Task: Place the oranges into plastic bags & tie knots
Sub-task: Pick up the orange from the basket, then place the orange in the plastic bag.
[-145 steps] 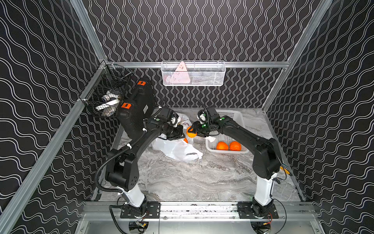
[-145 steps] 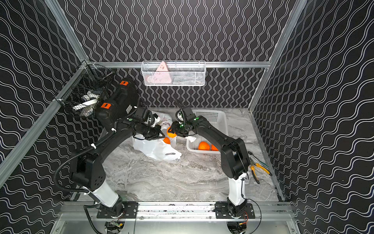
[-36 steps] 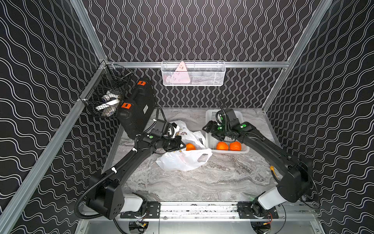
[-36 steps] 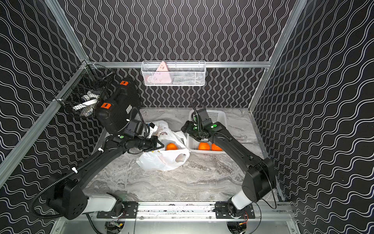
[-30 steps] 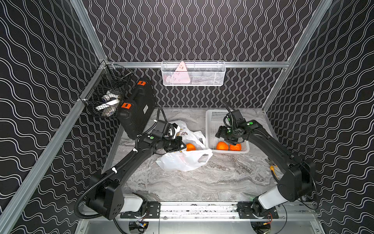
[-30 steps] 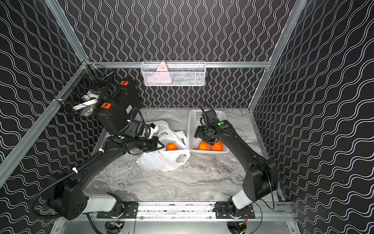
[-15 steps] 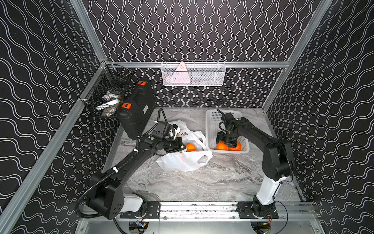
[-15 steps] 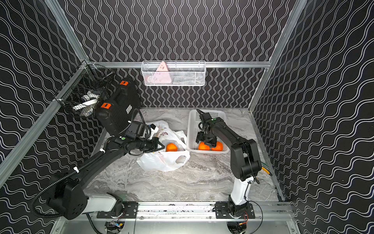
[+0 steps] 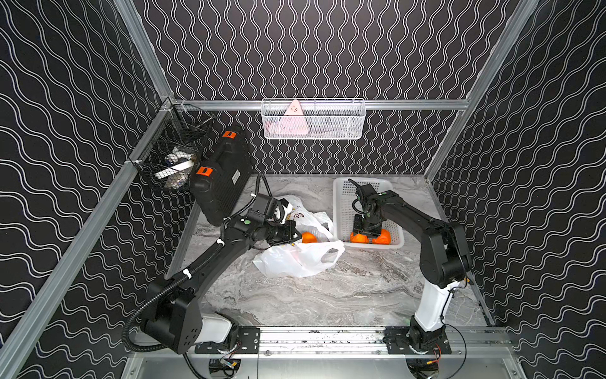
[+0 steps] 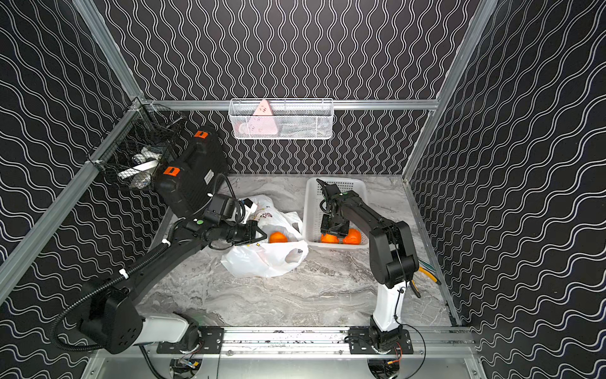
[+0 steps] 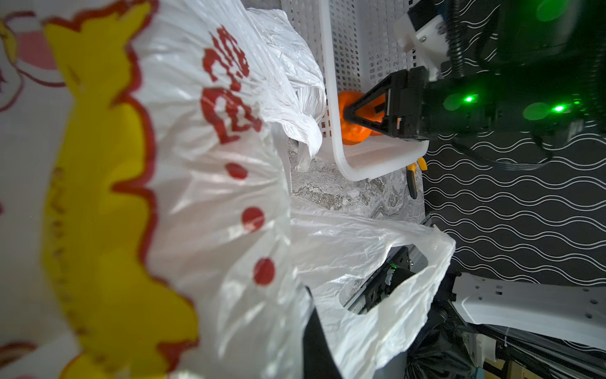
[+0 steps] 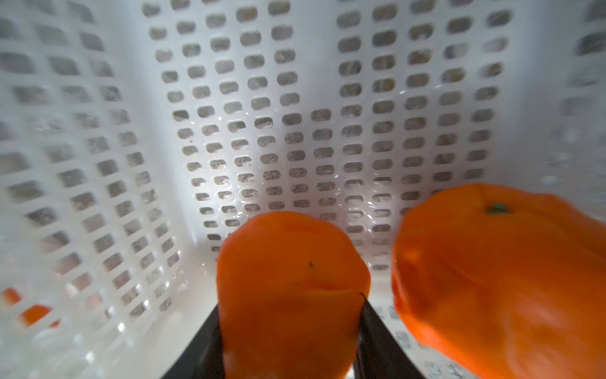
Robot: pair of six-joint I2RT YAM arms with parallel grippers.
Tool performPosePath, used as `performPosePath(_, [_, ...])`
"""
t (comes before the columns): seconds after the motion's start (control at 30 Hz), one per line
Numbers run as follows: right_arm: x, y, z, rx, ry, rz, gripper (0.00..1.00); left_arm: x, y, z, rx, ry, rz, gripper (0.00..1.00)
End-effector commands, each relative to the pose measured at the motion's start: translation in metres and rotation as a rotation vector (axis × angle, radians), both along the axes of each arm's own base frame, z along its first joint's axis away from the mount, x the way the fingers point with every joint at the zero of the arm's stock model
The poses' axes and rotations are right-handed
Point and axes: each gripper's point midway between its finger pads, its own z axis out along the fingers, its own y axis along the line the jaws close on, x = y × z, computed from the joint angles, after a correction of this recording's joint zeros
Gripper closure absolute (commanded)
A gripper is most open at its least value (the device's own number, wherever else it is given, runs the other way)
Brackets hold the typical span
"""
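Right fingers (image 12: 372,334) are clamping an orange (image 12: 288,288) from both sides, low in the near end of the white basket (image 9: 342,203). Second orange (image 12: 492,279) is sitting just beside it in the same basket. Left fingers (image 9: 291,230) are pinched shut on the plastic bag (image 9: 295,262) rim, holding its mouth up. Bag is lying on the table (image 9: 328,295) beside the basket, on the left arm's side, with a third orange (image 9: 308,237) sitting inside.
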Motion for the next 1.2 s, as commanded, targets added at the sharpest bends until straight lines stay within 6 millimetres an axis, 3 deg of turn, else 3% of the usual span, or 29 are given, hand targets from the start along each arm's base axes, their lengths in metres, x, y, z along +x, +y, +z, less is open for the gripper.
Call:
performPosePath(0.0, [-0.003, -0.003, 0.045, 0.021, -0.082, 0.004, 0.52, 0.003, 0.0, 0.003, 0.011, -0.021, -0.008, 1.0])
performPosePath(0.13, [-0.009, 0.03, 0.092, 0.275, -0.173, 0.012, 0.53, 0.005, 0.0, 0.003, 0.005, -0.026, -0.006, 1.0])
performPosePath(0.2, [-0.014, 0.052, 0.102, 0.408, -0.167, 0.016, 0.53, 0.005, -0.001, 0.004, 0.003, -0.033, -0.003, 1.0])
performPosePath(0.33, [-0.026, 0.104, 0.101, 0.586, -0.116, 0.028, 0.53, 0.007, -0.001, 0.006, 0.001, -0.039, -0.004, 1.0])
performPosePath(0.57, [-0.056, 0.219, 0.095, 0.752, -0.011, 0.119, 0.53, 0.008, -0.002, 0.016, -0.013, -0.063, -0.008, 1.0])
performPosePath(0.6, [-0.061, 0.234, 0.089, 0.768, 0.019, 0.127, 0.5, 0.007, -0.003, 0.018, -0.017, -0.068, -0.008, 1.0])
performPosePath(0.67, [-0.069, 0.251, 0.075, 0.776, 0.079, 0.133, 0.33, 0.007, -0.003, 0.019, -0.018, -0.072, -0.009, 1.0])
performPosePath(0.77, [-0.074, 0.249, 0.066, 0.75, 0.105, 0.125, 0.18, 0.007, -0.002, 0.018, -0.016, -0.071, -0.008, 1.0])
performPosePath(0.9, [-0.071, 0.22, 0.069, 0.712, 0.082, 0.092, 0.09, 0.006, -0.001, 0.016, -0.016, -0.068, -0.001, 1.0])
performPosePath(1.03, [-0.067, 0.203, 0.08, 0.718, 0.055, 0.066, 0.09, 0.006, -0.001, 0.008, -0.01, -0.054, -0.003, 1.0])
performPosePath(1.17, [-0.065, 0.193, 0.084, 0.731, 0.059, 0.046, 0.19, 0.006, 0.0, 0.0, 0.003, -0.041, 0.0, 1.0])
